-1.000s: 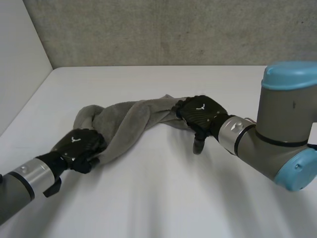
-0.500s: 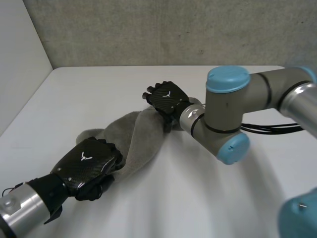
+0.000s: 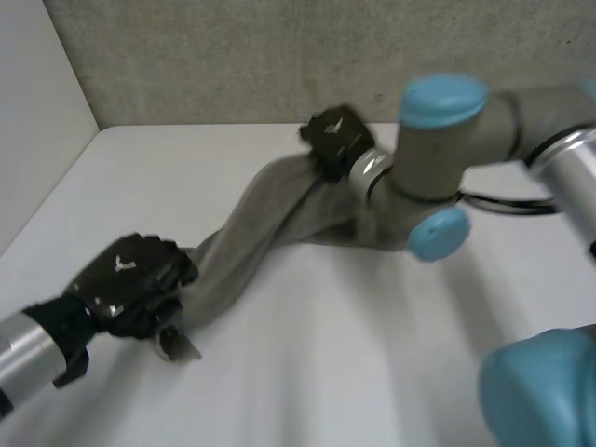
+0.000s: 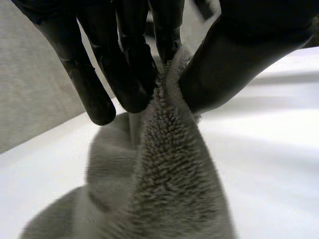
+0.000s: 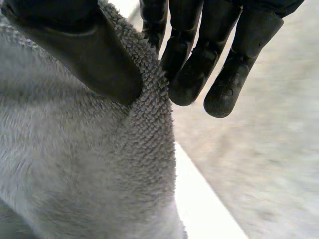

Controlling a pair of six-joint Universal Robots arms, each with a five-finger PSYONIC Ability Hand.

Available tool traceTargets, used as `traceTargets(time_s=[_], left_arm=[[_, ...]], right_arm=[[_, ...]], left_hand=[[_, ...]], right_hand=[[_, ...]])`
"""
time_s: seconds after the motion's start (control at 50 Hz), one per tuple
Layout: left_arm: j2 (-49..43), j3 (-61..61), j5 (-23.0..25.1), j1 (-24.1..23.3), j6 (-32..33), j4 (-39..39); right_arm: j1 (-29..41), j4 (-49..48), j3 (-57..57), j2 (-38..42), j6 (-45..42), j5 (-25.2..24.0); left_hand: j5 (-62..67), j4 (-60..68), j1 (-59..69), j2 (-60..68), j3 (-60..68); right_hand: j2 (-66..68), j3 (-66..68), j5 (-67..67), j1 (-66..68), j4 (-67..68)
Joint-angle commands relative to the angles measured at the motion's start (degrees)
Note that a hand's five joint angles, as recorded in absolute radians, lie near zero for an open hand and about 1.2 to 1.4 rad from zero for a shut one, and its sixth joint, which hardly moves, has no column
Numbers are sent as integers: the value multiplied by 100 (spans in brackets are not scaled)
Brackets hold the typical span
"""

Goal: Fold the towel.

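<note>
A grey towel (image 3: 265, 223) stretches as a twisted band across the white table (image 3: 307, 354), from the near left to the far middle. My left hand (image 3: 130, 279) pinches its near end; in the left wrist view the towel (image 4: 169, 169) is caught between thumb (image 4: 239, 59) and fingers (image 4: 124, 64). My right hand (image 3: 333, 138) holds the far end lifted near the table's back edge. The right wrist view shows the towel's edge (image 5: 149, 114) pinched between thumb (image 5: 94, 55) and fingers (image 5: 194, 64). A short tail of cloth (image 3: 177, 346) hangs below the left hand.
A grey wall (image 3: 279, 56) stands close behind the table's far edge. A pale side wall (image 3: 37, 121) borders the table on the left. My right arm (image 3: 447, 158) reaches across the right half of the table.
The right hand has carried its end of the towel away toward the back edge and closed on it. The left hand has risen a little, and the towel is pulled longer between them.
</note>
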Motion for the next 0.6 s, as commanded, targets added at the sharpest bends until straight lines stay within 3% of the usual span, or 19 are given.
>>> traceTargets(time_s=[0.02, 0.04, 0.08, 0.1, 0.16, 0.18, 0.2, 0.22, 0.24, 0.42, 0.6], left_arm=[[-918, 995, -235, -133, -119, 19], [-1103, 1145, -331, -194, -198, 19], [-1261, 1233, -402, -238, -286, 27], [-1402, 1295, -437, -282, -365, 28], [-1535, 1313, -438, -344, -410, 36], [-1666, 1331, -438, -414, -427, 54], [-1780, 1331, -446, -475, -419, 63], [-1781, 1331, -446, -476, -419, 63], [-1894, 1331, -446, -519, -419, 63], [-2168, 1331, -455, -555, -384, 63], [-2115, 1269, -446, -546, -401, 63]], right_arm=[[-370, 998, 1758, -1571, 174, 152], [-371, 1002, 1764, -1575, 173, 152], [-484, 1404, 3330, -2301, -369, -76], [-485, 1406, 3338, -2304, -372, -77], [-520, 1485, 4921, -2891, -1177, -199], [-520, 1468, 5555, -3102, -1450, -252], [-520, 1467, 5561, -3104, -1453, -253], [-529, 1415, 6110, -3278, -1583, -305], [-520, 1302, 6472, -3376, -1567, -358], [-529, 712, 6994, -4089, -811, -762], [-564, 35, 6363, -4370, -380, -1123]], left_hand=[[415, 185, 628, 261, 259], [415, 185, 628, 261, 259], [415, 185, 628, 261, 259], [401, 170, 614, 247, 245], [401, 170, 614, 247, 245], [401, 170, 614, 247, 245], [401, 170, 614, 247, 245], [401, 170, 614, 247, 245], [401, 170, 614, 247, 245], [384, 153, 597, 230, 228], [367, 137, 580, 213, 211]], right_hand=[[370, 313, 405, 419, 311], [370, 313, 405, 419, 311], [370, 313, 405, 419, 311], [370, 313, 405, 419, 311], [370, 313, 405, 419, 311], [-2222, -2279, -2187, -2173, -2281], [-2248, -2305, -2213, -2199, -2307], [-4230, -4287, -4195, -4181, -4289], [-4466, -4524, -4431, -4417, -4525], [-5629, -5687, -5594, -5580, -5688], [-5714, -5771, -5678, -5665, -5772]])
